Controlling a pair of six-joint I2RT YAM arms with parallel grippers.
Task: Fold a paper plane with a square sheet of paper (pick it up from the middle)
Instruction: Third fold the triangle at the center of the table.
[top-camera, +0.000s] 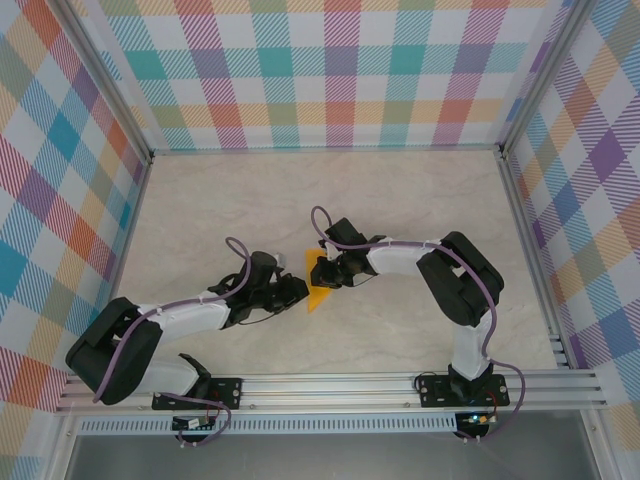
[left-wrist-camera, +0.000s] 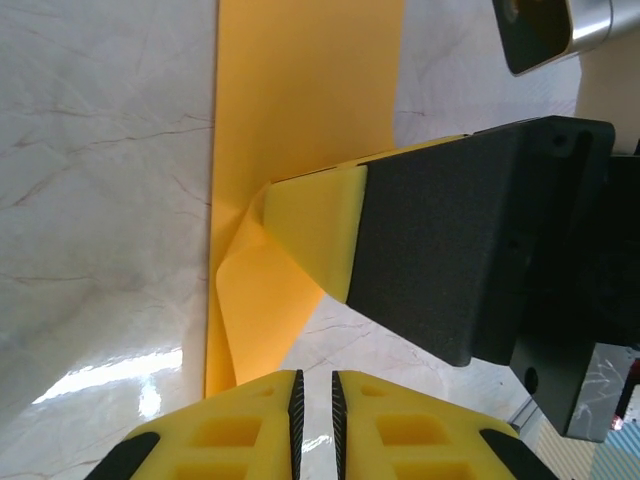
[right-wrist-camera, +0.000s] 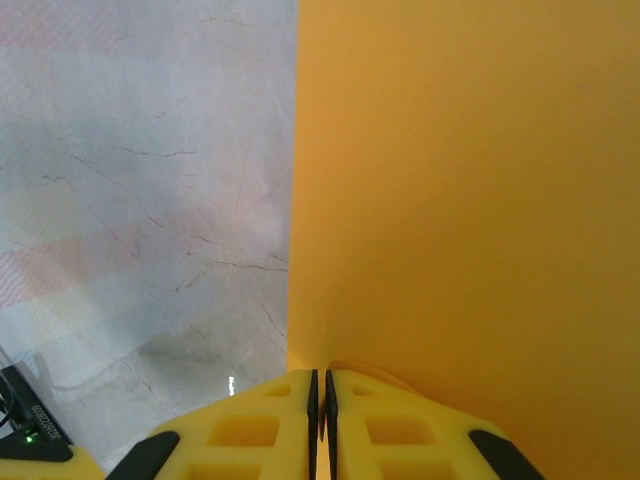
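Observation:
The square sheet of paper (top-camera: 318, 296) is orange-yellow and lies on the table, folded into a narrow piece with a pointed near end. My right gripper (top-camera: 325, 272) comes at it from the right. Its jaws (right-wrist-camera: 320, 385) are shut on a lifted fold of the paper (right-wrist-camera: 460, 200). In the left wrist view its yellow fingertip (left-wrist-camera: 310, 230) sits on the paper (left-wrist-camera: 300, 100), and a loose flap curls up below that fingertip. My left gripper (top-camera: 298, 290) is just left of the paper's near tip. Its jaws (left-wrist-camera: 315, 385) are nearly together with only table showing between them.
The pale marble-patterned table (top-camera: 400, 200) is walled by plaid panels on three sides. An aluminium rail (top-camera: 330, 385) carrying both arm bases runs along the near edge. Both arms bend inward and meet at the middle of the table.

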